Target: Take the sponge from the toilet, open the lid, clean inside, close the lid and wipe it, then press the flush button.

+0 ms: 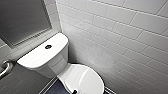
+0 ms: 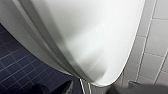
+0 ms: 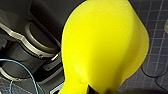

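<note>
I count one sponge [image 3: 105, 45], one lid [image 1: 83, 80] and one flush button [image 1: 48, 46]. The sponge is bright yellow and rounded, and hangs over the dark blue floor tiles [image 3: 155, 30]. My right gripper [image 3: 90, 89] is clamped on its narrow end. The glossy white lid lies shut. My left gripper [image 2: 90, 90] is near the lid's front edge; its jaws are wide apart.

We saw sponge [image 3: 105, 45], bright yellow, close up, creased where right gripper [image 3: 88, 88] jaws pinched it; dark blue tiled floor [image 3: 152, 22] beneath; grey robot housing [image 3: 30, 42], thin blue cable [image 3: 30, 72] alongside.
</note>
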You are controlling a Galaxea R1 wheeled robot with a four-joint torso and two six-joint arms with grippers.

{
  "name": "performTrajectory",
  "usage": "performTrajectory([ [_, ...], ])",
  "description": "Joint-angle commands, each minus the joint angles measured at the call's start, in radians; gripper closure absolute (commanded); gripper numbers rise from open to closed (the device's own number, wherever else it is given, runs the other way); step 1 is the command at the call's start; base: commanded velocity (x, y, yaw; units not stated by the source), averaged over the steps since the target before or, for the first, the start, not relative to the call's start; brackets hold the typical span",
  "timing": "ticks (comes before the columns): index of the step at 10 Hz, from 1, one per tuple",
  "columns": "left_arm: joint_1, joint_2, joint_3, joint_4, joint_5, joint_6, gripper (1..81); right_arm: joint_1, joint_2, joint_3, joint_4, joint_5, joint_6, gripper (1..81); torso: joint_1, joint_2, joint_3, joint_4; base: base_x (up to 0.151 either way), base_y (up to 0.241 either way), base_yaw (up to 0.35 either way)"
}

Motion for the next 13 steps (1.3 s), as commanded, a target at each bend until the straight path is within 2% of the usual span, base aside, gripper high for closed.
performTrajectory([
  [1,-0.088,-0.006,0.036,-0.008,0.002,-0.003,1.0,-0.045,-0.018,0.003,-0.018,-0.096,-0.001,81.1,0.0,0.0,0.0,0.0,0.0,0.0,0.0],
  [7,-0.088,-0.029,0.025,-0.008,-0.101,-0.082,1.0,-0.042,-0.016,0.012,-0.017,-0.096,0.0,81.1,0.0,0.0,0.0,0.0,0.0,0.0,0.0],
  [13,-0.097,-0.021,0.062,0.004,-0.096,-0.085,1.0,-0.03,-0.016,0.016,-0.018,-0.102,0.0,81.1,0.0,0.0,0.0,0.0,0.0,0.0,0.0],
])
